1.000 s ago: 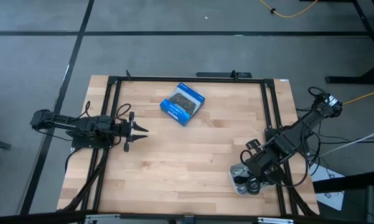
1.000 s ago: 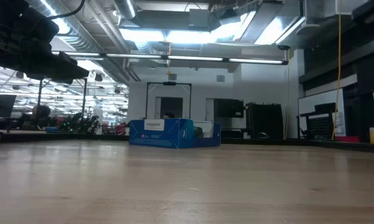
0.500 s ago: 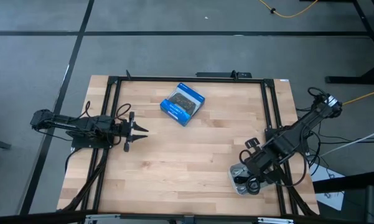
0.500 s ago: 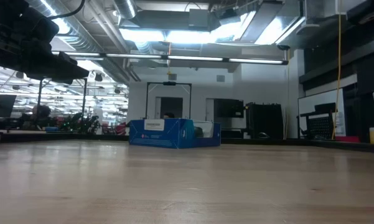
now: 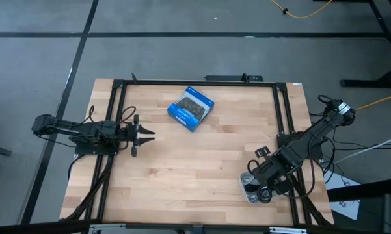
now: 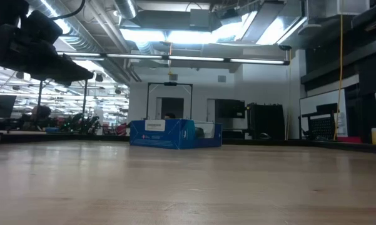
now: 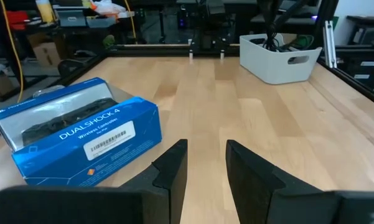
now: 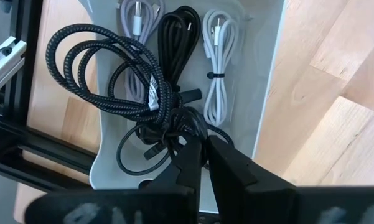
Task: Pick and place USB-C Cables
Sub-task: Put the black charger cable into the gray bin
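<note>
A: Where's the right gripper (image 8: 202, 146)?
B: Low over the grey bin (image 8: 264, 93) at the table's near-right corner, arm (image 5: 306, 142) angled down from the right edge. Fingers nearly closed, thin gap, tips among the black cables (image 8: 168, 115). It's got one.
A: All cables in there?
B: No. Braided black coil (image 8: 90, 68) hangs from the right gripper over the bin, two pale ones (image 8: 218, 62) lie straight, more black tangled in the middle.
A: Left?
B: Left gripper (image 7: 205, 152) waits over the table's left side, fingers a bit apart, empty. Blue box (image 5: 190, 108) sits ahead of it, back-centre; bare wood (image 5: 195, 162) between.
A: Change vs 1 s ago?
B: Right arm dropped slightly toward the bin; left shifted a touch.
</note>
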